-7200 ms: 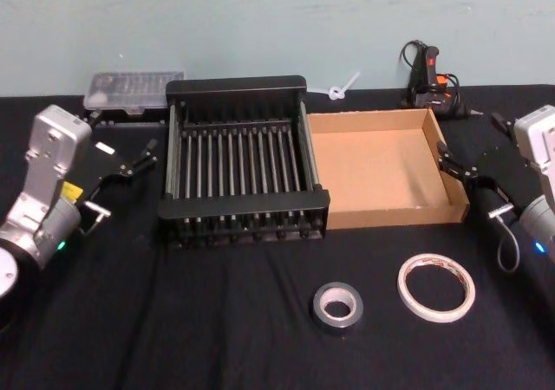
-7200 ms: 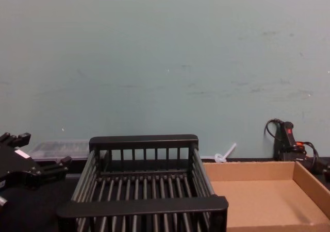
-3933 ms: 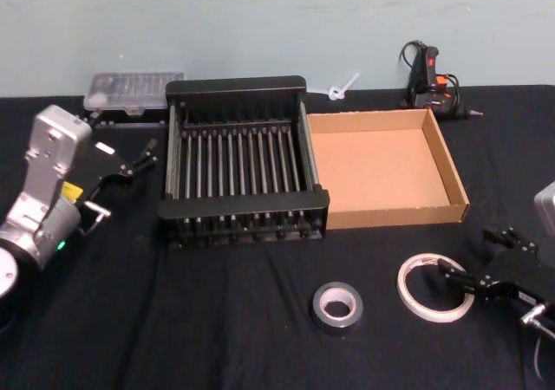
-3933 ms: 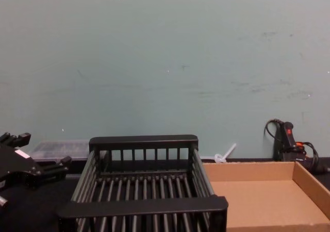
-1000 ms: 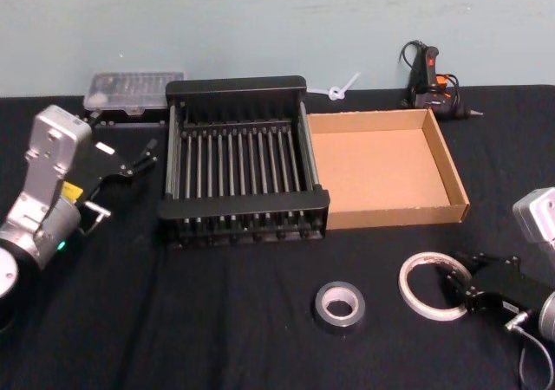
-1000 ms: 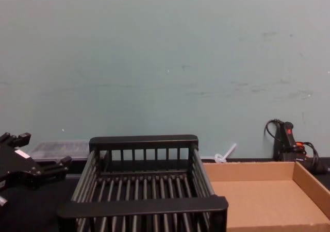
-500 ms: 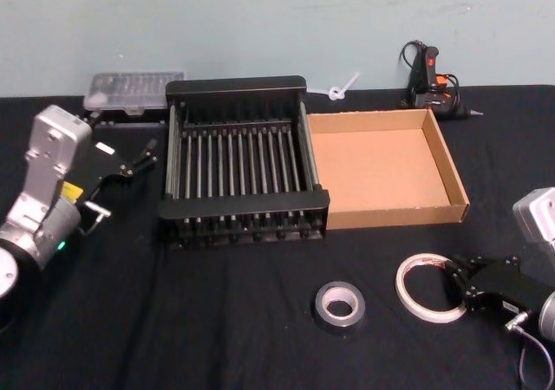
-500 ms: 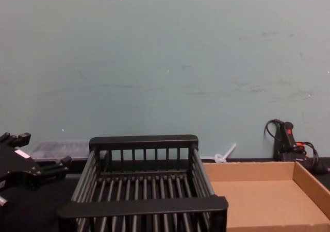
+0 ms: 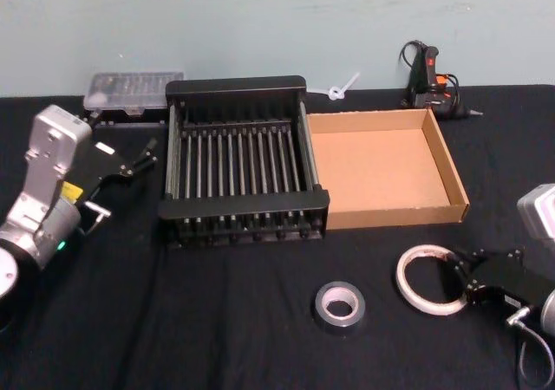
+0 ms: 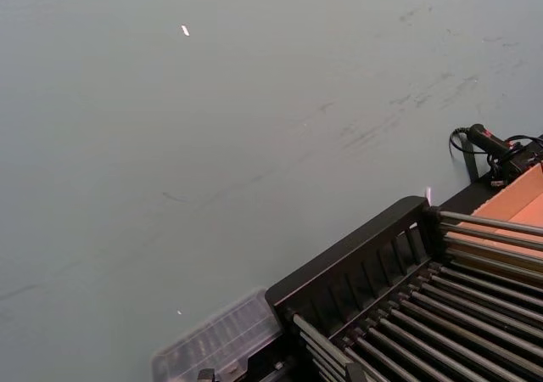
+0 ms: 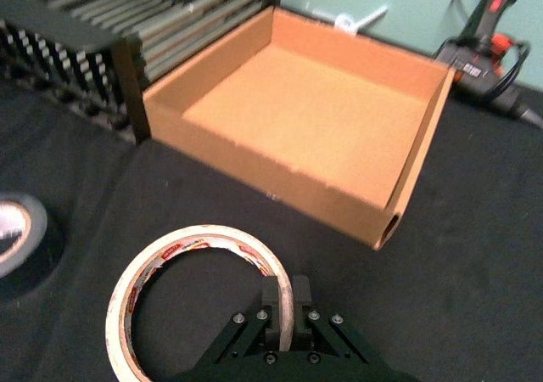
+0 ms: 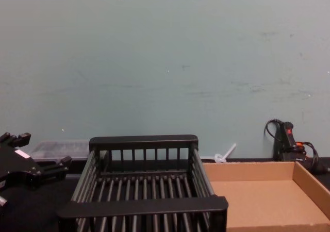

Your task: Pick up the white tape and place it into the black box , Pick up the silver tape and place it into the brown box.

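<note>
The right gripper (image 11: 287,314) is pinching the white tape's (image 9: 428,279) rim, jaws closed on it. It should be lifting straight up before swinging toward the black box (image 9: 245,160). The left gripper (image 9: 130,159) is idling open beside that box.

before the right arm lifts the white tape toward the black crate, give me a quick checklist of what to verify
1. Grip: right claw is pinched on the rim of the flat round white tape roll: ok.
2. Roll off the black cloth: cannot tell.
3. Target: black slatted plastic crate shows bare bars, nothing inside: ok.
4. Path: dull-silver tape roll lies apart from the white roll, toward the robot's left: ok.
5. Shallow tan cardboard box stands between the roll and the crate; carry height over its wall: cannot tell.
6. Left claw is parked to the left of the crate, outside it: ok.
</note>
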